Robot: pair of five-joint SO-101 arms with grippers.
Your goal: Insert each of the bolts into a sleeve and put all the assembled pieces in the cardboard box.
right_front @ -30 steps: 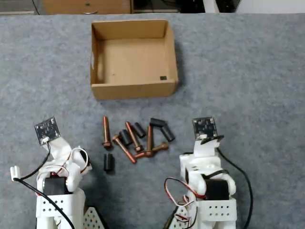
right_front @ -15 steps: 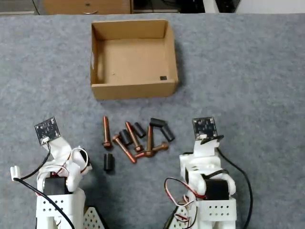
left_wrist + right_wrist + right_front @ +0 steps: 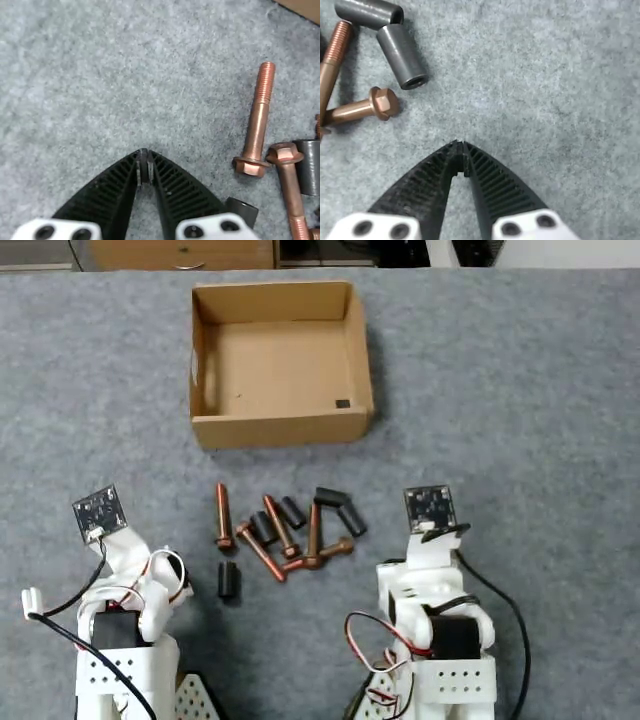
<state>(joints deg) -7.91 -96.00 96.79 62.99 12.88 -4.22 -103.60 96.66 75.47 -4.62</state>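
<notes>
Nothing differs from the earlier high views: both arms, the loose parts and the box keep their places.

The cardboard box (image 3: 280, 428) stands open at the far side of the grey-carpeted counter (image 3: 520, 390). A small dark square mark (image 3: 343, 403) lies on its floor near the front right corner, and any print on it is too small to read.

- **Bolts and sleeves.** Five copper-coloured bolts (image 3: 280, 527) and five black sleeves (image 3: 331, 497) lie loose on the counter between the box and the arms. None is assembled and none is in the box. The bolts have flanged hexagonal heads and threaded ends. The sleeves are short, dark, hollow cylinders.
- **Outlying parts.** One bolt (image 3: 223, 515) lies alone at the left of the cluster, with a single sleeve (image 3: 229, 579) apart from the rest, nearer the arms.
- **Left arm** (image 3: 120, 580). The left gripper (image 3: 144, 162) hangs above bare carpet with its jaws closed tip to tip, holding nothing. The lone bolt (image 3: 256, 120) is beside it, another bolt head (image 3: 284, 153) and a sleeve (image 3: 310, 167) lie further along, and the single sleeve (image 3: 242, 210) is close to one jaw.
- **Right arm** (image 3: 430, 570). The right gripper (image 3: 460, 155) is likewise closed and empty over carpet. Two sleeves (image 3: 402, 56) and a short bolt (image 3: 362, 107) lie near it, untouched.
</notes>
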